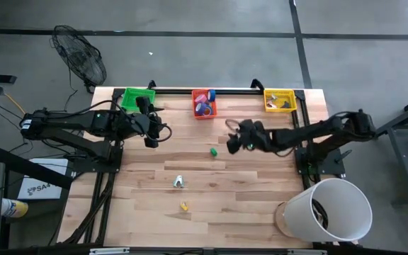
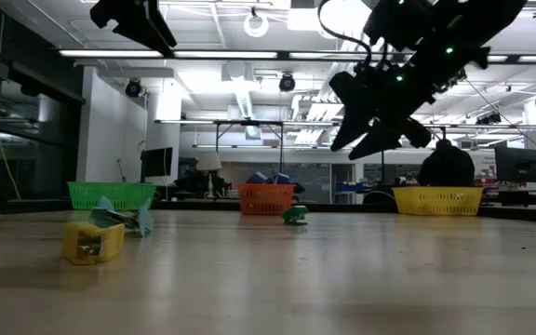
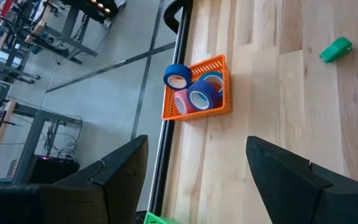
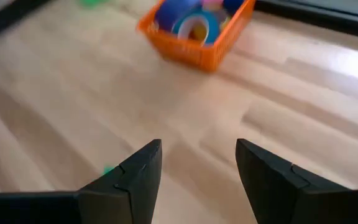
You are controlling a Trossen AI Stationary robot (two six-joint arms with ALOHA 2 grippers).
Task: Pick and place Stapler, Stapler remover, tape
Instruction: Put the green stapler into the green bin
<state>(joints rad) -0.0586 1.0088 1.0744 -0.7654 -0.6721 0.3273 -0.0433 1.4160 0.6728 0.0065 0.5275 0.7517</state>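
Blue and pink tape rolls (image 3: 202,96) lie in the orange bin (image 1: 204,104) at the table's far edge; one blue roll (image 3: 178,76) sits up on its rim. A small green piece (image 1: 214,151) lies on the wood mid-table, with a white-and-teal piece (image 1: 178,182) and a small yellow piece (image 1: 184,207) nearer the front. My left gripper (image 1: 151,133) hangs open above the table, between the green bin and the orange bin. My right gripper (image 1: 231,142) is open too, in the air just right of the green piece; nothing is between its fingers (image 4: 140,168).
A green bin (image 1: 137,98) stands at the far left and a yellow bin (image 1: 280,100) with dark items at the far right. A white bucket (image 1: 328,209) stands on the table's front right corner. Bare wood lies between the loose pieces.
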